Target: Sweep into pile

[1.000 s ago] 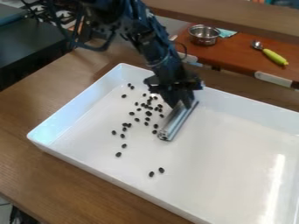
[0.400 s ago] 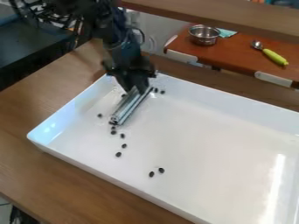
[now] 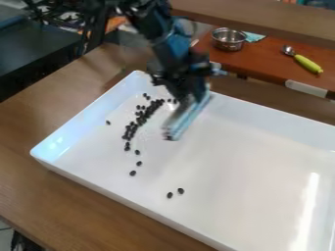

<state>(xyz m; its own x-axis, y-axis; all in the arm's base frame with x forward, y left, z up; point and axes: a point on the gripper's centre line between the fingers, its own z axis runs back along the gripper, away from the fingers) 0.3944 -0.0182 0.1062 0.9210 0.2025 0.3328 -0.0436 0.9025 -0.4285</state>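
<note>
Black gripper, fingers clamped on a long silvery bar, glossy white tray beneath, small oval dark beans in a ragged curve near its far left corner, others scattered nearer its front edge

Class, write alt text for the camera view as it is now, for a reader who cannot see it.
A black robot arm holds a silvery bar over a white tray, right of a ragged line of small dark beans; two more lie apart, nearer the camera.

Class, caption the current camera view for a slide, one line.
Robot hand holds a metal bar beside a curved band of dark beans in a white tray.
</note>
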